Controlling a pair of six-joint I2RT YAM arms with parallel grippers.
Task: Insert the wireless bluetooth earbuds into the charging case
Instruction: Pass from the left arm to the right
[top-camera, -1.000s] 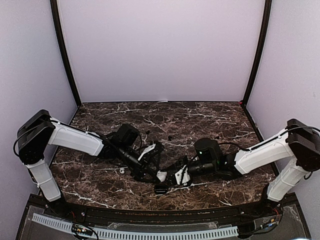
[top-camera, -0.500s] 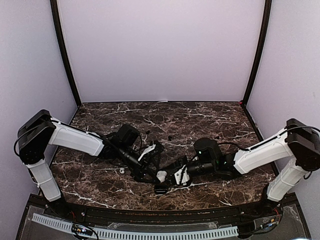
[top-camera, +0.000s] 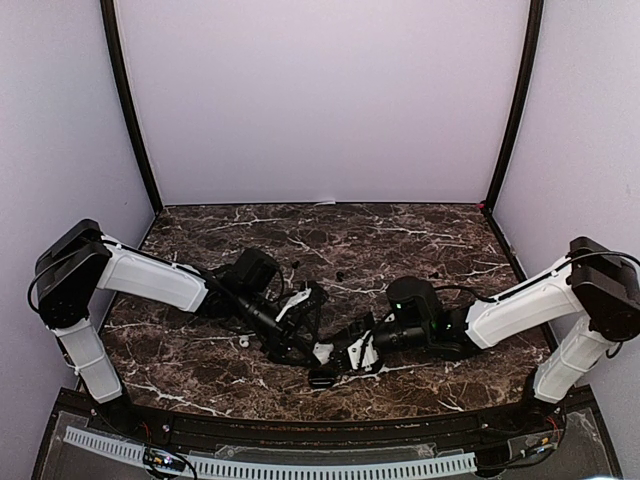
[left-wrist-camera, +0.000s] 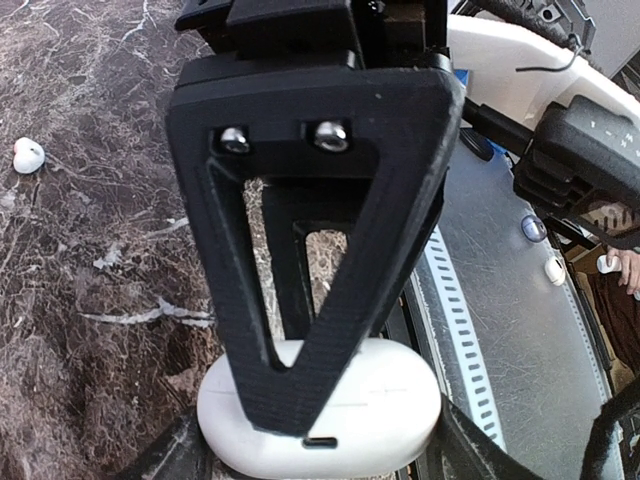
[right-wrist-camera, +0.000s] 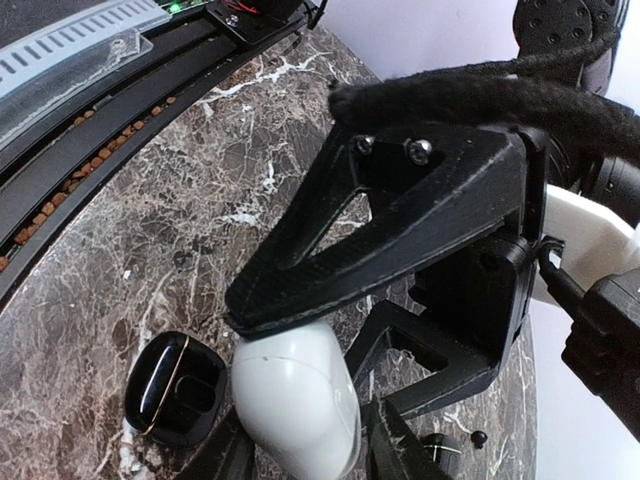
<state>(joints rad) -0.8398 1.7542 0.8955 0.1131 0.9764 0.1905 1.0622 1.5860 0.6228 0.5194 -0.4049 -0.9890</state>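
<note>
**Both grippers at the case, buds loose to either side**

Top view: my left gripper (top-camera: 310, 348) and right gripper (top-camera: 340, 356) meet at the white charging case (top-camera: 322, 352). A white earbud (top-camera: 243, 341) lies well to the left of that case, nearer my left arm. A closed black charging case (top-camera: 322, 380) sits just in front.

Left wrist: my left fingers (left-wrist-camera: 300, 130) are clamped wide on the white case. The white bud lies far off to the case's left, too small to show its axis.

Right wrist: my upper right finger (right-wrist-camera: 400, 220) touches the case, but I cannot tell whether that gripper grips it. A black earbud (right-wrist-camera: 480, 437) lies near the case's right.
</note>
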